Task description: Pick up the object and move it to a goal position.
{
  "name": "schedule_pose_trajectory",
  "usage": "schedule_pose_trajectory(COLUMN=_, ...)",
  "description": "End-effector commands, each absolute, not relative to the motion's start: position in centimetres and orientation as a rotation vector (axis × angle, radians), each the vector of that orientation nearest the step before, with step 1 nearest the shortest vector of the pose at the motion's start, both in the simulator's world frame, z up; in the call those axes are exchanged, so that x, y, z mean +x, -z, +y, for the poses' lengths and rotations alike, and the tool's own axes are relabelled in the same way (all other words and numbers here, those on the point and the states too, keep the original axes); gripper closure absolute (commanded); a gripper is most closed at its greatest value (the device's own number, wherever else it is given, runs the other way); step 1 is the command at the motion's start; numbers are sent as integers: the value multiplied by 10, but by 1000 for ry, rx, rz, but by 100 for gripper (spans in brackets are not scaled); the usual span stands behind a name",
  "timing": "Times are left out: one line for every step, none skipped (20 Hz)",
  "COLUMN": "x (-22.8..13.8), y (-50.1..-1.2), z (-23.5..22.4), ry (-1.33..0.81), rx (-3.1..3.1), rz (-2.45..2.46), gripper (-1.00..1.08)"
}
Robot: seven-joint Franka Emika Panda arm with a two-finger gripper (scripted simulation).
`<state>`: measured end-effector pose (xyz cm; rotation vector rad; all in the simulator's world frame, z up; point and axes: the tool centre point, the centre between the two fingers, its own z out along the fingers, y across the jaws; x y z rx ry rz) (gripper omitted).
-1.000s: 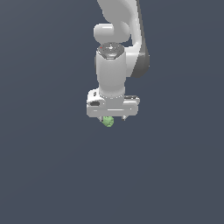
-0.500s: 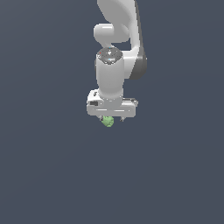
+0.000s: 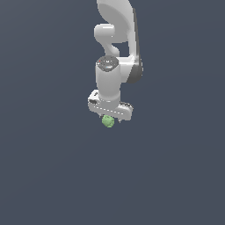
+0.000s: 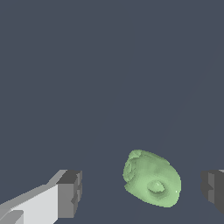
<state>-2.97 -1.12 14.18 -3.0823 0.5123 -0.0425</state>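
The object (image 3: 107, 121) is a small light-green lumpy blob, showing just under the white hand in the exterior view. My gripper (image 3: 109, 117) points down over it. In the wrist view the object (image 4: 152, 178) lies between the two dark finger pads, with a gap on each side, closer to one pad (image 4: 212, 190) than to the other (image 4: 70, 194). My gripper (image 4: 141, 192) is open and neither finger touches the object.
The white arm (image 3: 115, 39) rises above the hand. Everything around is a plain dark grey-blue surface with no other objects or edges showing.
The arm's upper joints have turned a little and the hand has shifted slightly to the exterior view's left. The object keeps its place under the hand.
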Motion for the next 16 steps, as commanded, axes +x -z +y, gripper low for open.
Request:
schedule_pose_trajectory(x=-40, y=-132, z=-14, ry=33, rx=-3063, rz=629, gripper=-92)
schedule_pose_trajectory(x=-44, y=-128, z=-16, ry=29, rx=-3054, rz=675, gripper=-92)
schedule_pose_trajectory(x=-48, y=-124, z=-17, ry=26, rx=-3045, rz=718, gripper=-92)
schedule_pose_trajectory(x=-52, y=-121, z=-18, ry=23, rx=-3036, rz=759, gripper=-92)
schedule_pose_trajectory(x=-56, y=-118, z=-19, ry=20, rx=-3028, rz=798, gripper=-92)
schedule_pose_trajectory(x=-59, y=-115, z=-20, ry=17, rx=-3019, rz=834, gripper=-92)
schedule_pose_trajectory(x=-63, y=-112, z=-21, ry=15, rx=-3010, rz=868, gripper=-92)
schedule_pose_trajectory(x=-66, y=-110, z=-22, ry=13, rx=-3002, rz=900, gripper=-92)
schedule_pose_trajectory(x=-69, y=-107, z=-23, ry=11, rx=-2994, rz=929, gripper=-92)
schedule_pose_trajectory(x=-71, y=-105, z=-24, ry=9, rx=-2987, rz=956, gripper=-92)
schedule_pose_trajectory(x=-74, y=-103, z=-24, ry=7, rx=-2980, rz=980, gripper=-92)
schedule_pose_trajectory(x=-76, y=-102, z=-25, ry=6, rx=-2973, rz=1002, gripper=-92)
schedule_pose_trajectory(x=-78, y=-100, z=-26, ry=5, rx=-2968, rz=1022, gripper=-92)
schedule_pose_trajectory(x=-80, y=-99, z=-26, ry=3, rx=-2962, rz=1039, gripper=-92)
schedule_pose_trajectory(x=-81, y=-98, z=-27, ry=3, rx=-2957, rz=1055, gripper=-92)
schedule_pose_trajectory(x=-83, y=-97, z=-27, ry=2, rx=-2953, rz=1067, gripper=-92)
